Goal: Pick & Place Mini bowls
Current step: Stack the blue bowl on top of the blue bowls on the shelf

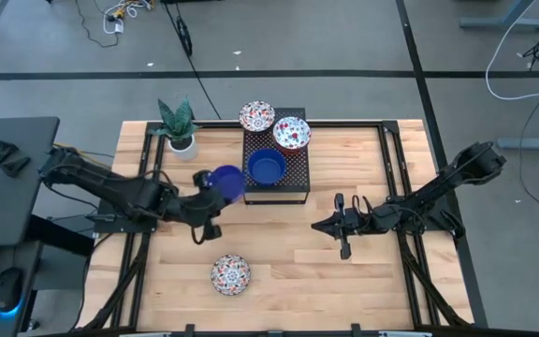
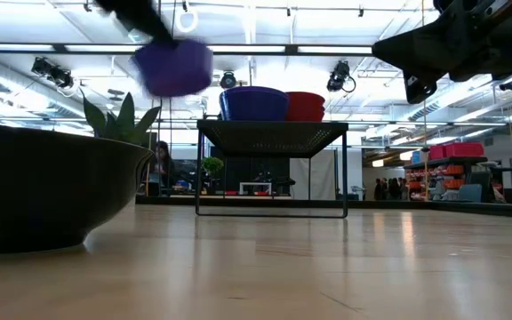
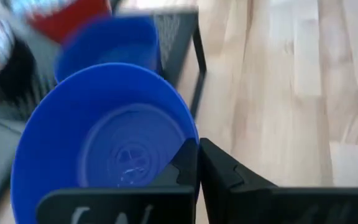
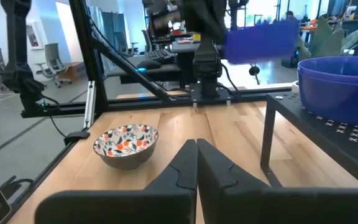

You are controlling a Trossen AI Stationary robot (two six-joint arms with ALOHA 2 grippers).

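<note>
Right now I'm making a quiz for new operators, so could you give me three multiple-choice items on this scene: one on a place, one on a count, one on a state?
1. Where is the floral bowl that is off the black rack?
A. On the table's near part, alone
B. Beside the plant pot
C. Under the rack

2. How many bowls sit on the rack?
A. One
B. Three
C. Five

3. What is the left pincer doing?
A. Hanging open
B. Resting on the table
C. Shut on a blue bowl in the air

Answers:
1 A: the lone floral bowl lies apart on the bare table.
2 B: two floral bowls and one blue bowl sit on the black rack.
3 C: the left pincer holds the lifted blue bowl just left of the rack.
</note>
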